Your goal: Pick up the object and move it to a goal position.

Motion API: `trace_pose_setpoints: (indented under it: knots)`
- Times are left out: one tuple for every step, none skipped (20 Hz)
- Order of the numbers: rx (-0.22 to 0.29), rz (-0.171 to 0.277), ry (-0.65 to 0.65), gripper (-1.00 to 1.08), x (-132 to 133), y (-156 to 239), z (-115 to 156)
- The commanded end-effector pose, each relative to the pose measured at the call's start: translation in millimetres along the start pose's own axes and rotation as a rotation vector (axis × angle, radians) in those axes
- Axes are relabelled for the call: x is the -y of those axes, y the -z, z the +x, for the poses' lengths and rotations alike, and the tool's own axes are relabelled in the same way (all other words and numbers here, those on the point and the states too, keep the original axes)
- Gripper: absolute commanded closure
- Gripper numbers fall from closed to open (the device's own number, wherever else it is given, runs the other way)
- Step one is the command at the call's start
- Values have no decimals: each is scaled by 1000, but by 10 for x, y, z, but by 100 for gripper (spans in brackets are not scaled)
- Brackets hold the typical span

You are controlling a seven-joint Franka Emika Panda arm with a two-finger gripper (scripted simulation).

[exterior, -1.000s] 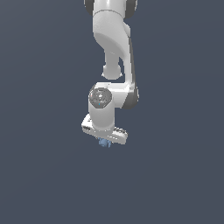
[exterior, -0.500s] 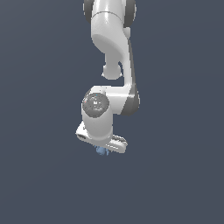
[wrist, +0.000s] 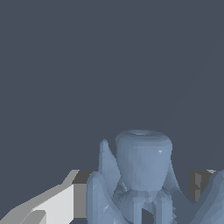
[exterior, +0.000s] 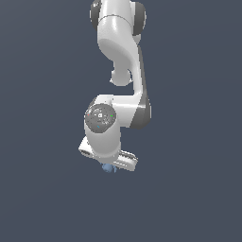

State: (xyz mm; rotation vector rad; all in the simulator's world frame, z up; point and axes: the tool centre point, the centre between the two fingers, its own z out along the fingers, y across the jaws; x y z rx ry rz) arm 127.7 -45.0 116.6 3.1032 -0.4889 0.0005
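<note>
Below the wrist, the gripper (exterior: 110,166) sits rotated further than a second ago, its body now sloping down toward the exterior view's right, and slightly lower in frame. The object (exterior: 108,168) remains between the fingers, which are set wide apart around it. In the wrist view the object (wrist: 142,175) is light blue and faceted: a blunt cylindrical barrel flanked by fin-like blades. Its long axis runs along the barrel, pointing away from the gripper body.
</note>
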Motion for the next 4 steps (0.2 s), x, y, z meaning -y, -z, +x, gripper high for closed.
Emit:
trace_pose_setpoints:
  knots:
    - [0,0,0,108,5,11,25]
    - [0,0,0,108,5,13,30]
    - [0,0,0,108,6,14,32]
    - [0,0,0,108,6,14,33]
